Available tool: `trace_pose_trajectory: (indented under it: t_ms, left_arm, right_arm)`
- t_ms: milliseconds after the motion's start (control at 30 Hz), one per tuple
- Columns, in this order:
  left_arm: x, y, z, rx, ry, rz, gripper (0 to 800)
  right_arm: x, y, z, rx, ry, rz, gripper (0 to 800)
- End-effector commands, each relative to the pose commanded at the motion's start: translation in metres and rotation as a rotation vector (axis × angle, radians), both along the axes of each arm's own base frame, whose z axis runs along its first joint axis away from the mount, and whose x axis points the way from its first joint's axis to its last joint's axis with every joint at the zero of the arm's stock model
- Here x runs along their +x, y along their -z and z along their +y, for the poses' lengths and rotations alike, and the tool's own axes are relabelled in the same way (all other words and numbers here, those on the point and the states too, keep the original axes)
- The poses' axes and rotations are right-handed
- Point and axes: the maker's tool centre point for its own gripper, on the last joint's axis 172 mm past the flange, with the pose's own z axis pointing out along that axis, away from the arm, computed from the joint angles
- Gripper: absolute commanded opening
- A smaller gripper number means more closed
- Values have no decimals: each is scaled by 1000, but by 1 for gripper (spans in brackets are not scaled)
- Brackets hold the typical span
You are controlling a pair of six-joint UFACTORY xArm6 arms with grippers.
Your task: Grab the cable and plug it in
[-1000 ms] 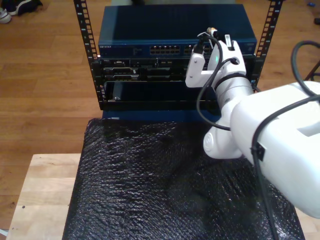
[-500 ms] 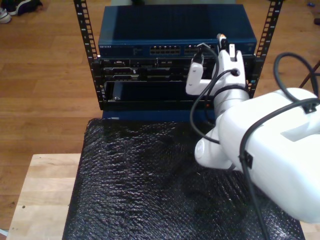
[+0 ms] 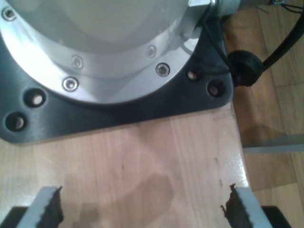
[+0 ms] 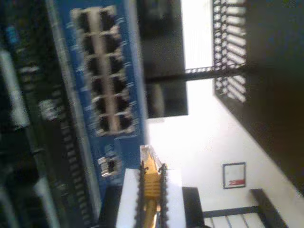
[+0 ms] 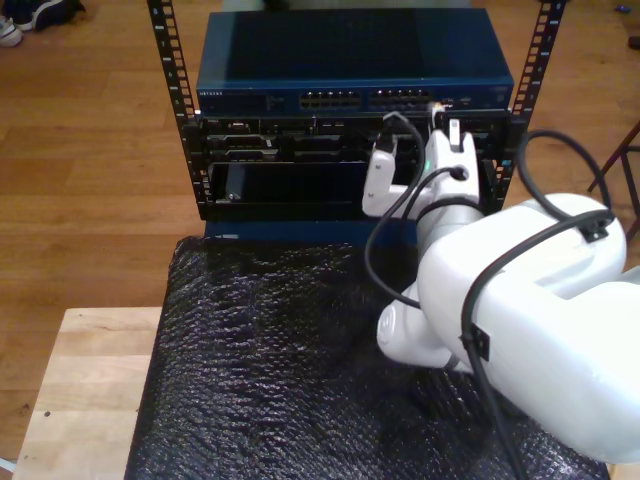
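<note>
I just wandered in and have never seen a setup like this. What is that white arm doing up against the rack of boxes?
My second gripper is shut on the yellow cable, with its clear plug sticking out in front. It holds the plug close to the blue network switch in the rack, near the rows of ports, but the plug is not in one yet. My first gripper is open over a wooden tabletop, holding nothing.
</note>
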Motion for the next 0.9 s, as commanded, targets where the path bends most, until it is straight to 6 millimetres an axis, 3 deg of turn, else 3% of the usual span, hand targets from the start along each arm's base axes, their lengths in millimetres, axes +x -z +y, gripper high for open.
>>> trace_pose_trajectory:
  t_ms: [167, 533, 900]
  left_arm:
    - [0, 0, 0, 0, 0, 0, 800]
    - [0, 0, 0, 0, 0, 0, 800]
    - [0, 0, 0, 0, 0, 0, 800]
  right_arm:
    - [2, 7, 2, -3, -2, 5, 0]
    - [12, 2, 8, -24, 12, -63, 0]
    - [19, 4, -2, -16, 62, -72, 0]
